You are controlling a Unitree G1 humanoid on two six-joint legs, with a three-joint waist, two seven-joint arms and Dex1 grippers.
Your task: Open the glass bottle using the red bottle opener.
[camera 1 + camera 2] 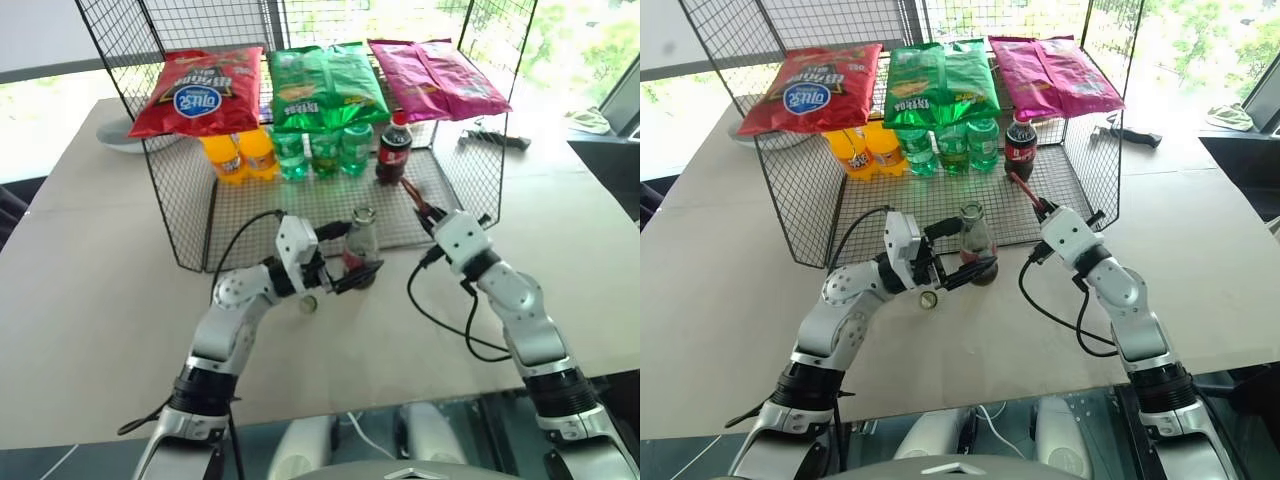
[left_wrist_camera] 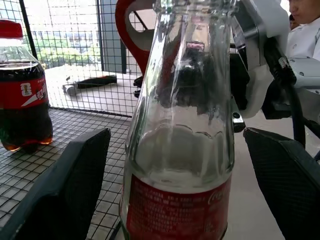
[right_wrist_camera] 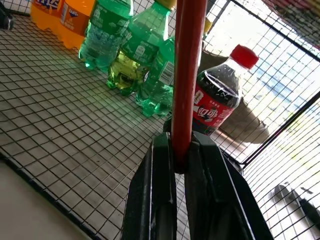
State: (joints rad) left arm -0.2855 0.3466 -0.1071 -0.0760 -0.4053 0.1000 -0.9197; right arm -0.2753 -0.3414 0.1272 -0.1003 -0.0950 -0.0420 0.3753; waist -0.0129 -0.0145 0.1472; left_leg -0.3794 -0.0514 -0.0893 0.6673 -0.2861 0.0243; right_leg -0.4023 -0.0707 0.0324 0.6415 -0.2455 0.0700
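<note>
I count three snack bags on the wire rack: one red (image 1: 198, 92), one green (image 1: 326, 86), one magenta (image 1: 436, 78). Below stand two orange soda bottles (image 1: 240, 153), three green soda bottles (image 1: 323, 150) and one red-capped cola bottle (image 1: 393, 148). One glass bottle (image 1: 361, 243), one red bottle opener (image 3: 189, 75) and one loose cap (image 1: 309, 304) complete the count.

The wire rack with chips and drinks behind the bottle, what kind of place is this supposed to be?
Probably a mock snack stall on a test table by windows: a wire rack topped with chip bags, soda bottles lined up inside it.
</note>
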